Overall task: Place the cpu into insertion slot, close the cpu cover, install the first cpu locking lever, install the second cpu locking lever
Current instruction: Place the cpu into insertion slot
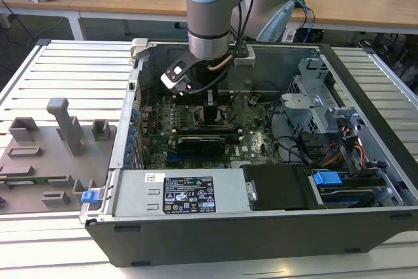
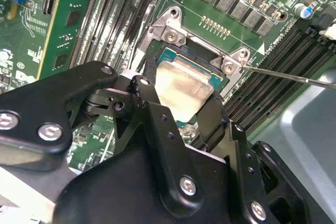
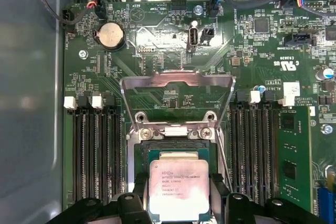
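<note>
The cpu [image 3: 178, 188] [image 2: 184, 88], a small square chip with a dull silvery top, sits over the insertion slot [image 3: 173, 149] on the green motherboard [image 1: 256, 136]. My gripper [image 3: 178, 182] [image 2: 178, 103] [image 1: 210, 106] reaches down inside the computer case, with one black finger on each side of the chip, shut on it. Whether the chip rests fully in the slot I cannot tell. The cpu cover [image 3: 177, 78] stands swung up and open behind the slot. A thin wire locking lever [image 2: 289, 75] sticks out beside the slot.
Black memory slots [image 3: 94, 150] [image 3: 257, 150] flank the socket on both sides. In the exterior view, a drive cage with cables [image 1: 326, 129] stands at the right and a power supply [image 1: 176, 193] at the front. A grey fixture tray [image 1: 52, 142] lies outside the case at the left.
</note>
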You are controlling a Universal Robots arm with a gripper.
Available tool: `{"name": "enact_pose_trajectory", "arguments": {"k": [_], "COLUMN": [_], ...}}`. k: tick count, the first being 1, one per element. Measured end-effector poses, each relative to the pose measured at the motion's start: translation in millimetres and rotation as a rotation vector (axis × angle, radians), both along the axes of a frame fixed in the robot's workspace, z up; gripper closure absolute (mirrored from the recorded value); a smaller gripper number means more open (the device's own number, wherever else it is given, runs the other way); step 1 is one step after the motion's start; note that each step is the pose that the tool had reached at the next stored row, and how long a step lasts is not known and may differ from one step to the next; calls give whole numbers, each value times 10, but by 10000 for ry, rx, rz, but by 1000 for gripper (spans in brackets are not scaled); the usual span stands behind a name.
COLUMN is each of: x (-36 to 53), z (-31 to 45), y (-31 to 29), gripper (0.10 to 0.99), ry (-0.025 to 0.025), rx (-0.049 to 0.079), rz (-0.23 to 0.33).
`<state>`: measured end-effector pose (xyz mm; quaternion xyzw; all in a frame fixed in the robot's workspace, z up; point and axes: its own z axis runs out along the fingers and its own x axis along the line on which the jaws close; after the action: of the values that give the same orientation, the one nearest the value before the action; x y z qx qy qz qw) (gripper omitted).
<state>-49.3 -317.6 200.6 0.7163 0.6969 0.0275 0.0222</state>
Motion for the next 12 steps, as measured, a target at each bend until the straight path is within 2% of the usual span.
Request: {"name": "enact_pose_trajectory", "arguments": {"k": [12], "x": [21], "z": [-49], "y": [-1], "gripper": [541], "ry": [5], "rx": [-12], "rz": [19]}}
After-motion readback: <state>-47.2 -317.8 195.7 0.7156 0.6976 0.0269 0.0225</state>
